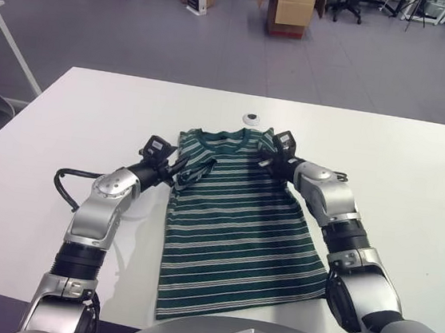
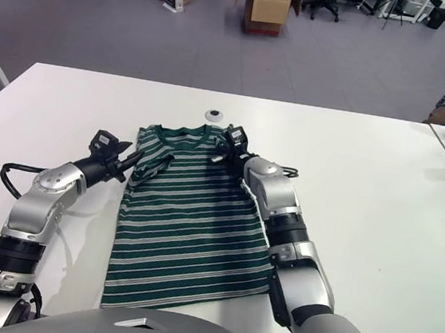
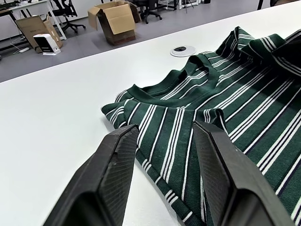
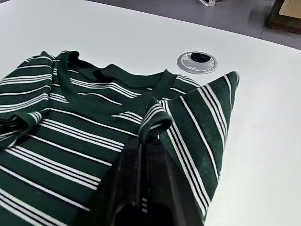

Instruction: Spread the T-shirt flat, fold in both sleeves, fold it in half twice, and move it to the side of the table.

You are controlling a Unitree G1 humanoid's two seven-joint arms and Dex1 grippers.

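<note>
Green striped T-shirt (image 1: 235, 232) lies mid-tabletop (image 1: 66, 125). Our right tool (image 1: 266, 160) is clenched on its folded-in right sleeve (image 4: 157, 113); our left tool (image 3: 164, 128) gapes over the left shoulder edge. We judge sleeve-folding nearly done; next we must release, then grasp for the first halving.

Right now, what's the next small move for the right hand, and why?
Probably open the right hand and let go. It looks shut on the cuff of the right sleeve, which already lies folded in over the chest of the T-shirt. The left hand is open at the other shoulder.
</note>
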